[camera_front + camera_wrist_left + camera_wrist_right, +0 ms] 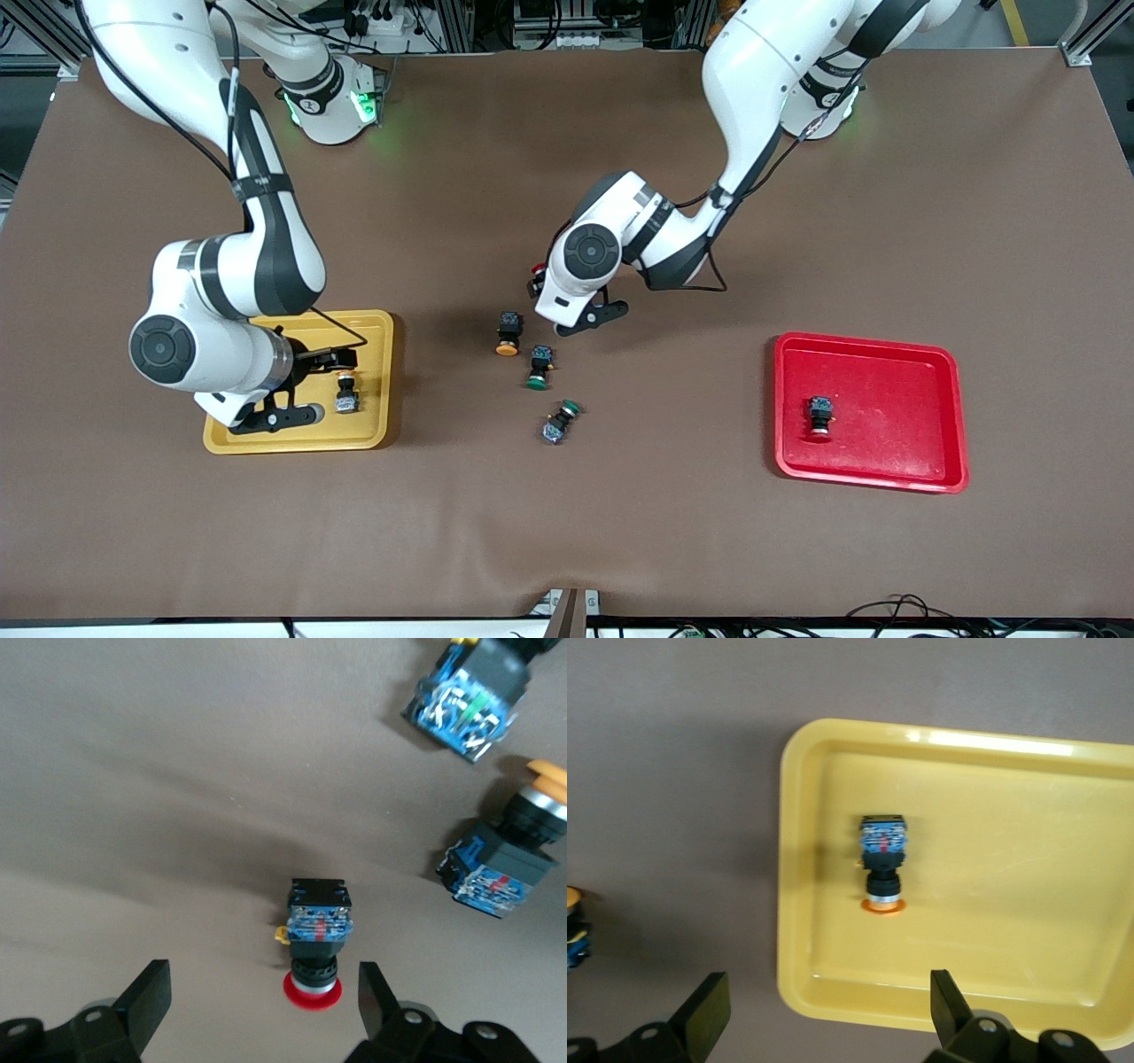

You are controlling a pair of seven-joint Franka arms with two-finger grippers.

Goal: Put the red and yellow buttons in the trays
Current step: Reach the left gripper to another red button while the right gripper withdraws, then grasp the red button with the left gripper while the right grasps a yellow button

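Lowest in the front view among the loose switches, a green-capped button [560, 421] lies on its side on the brown surface [620, 532]; a second green-capped button [539, 366] sits a little farther up, with a loose yellow-capped button [508, 334] beside it. Neither green one belongs to the task.

Trays: yellow tray [376, 372] at the right arm's end holds one yellow-capped button [882, 864]; red tray [886, 416] at the left arm's end holds one red-capped button [819, 416].

Left claw [264, 1010] — fingers apart, empty — hangs low over the remaining red-capped button [316, 939], which lies on the surface just beside the loose yellow one and farther from the camera. Step in hand, as I judge it: picking this red button. Next move calls for descending and closing squarely on the block body.

Right claw [824, 1019] — also apart, empty — hovers over the yellow tray.

Obstruction risk: the yellow and green switches crowd close by.
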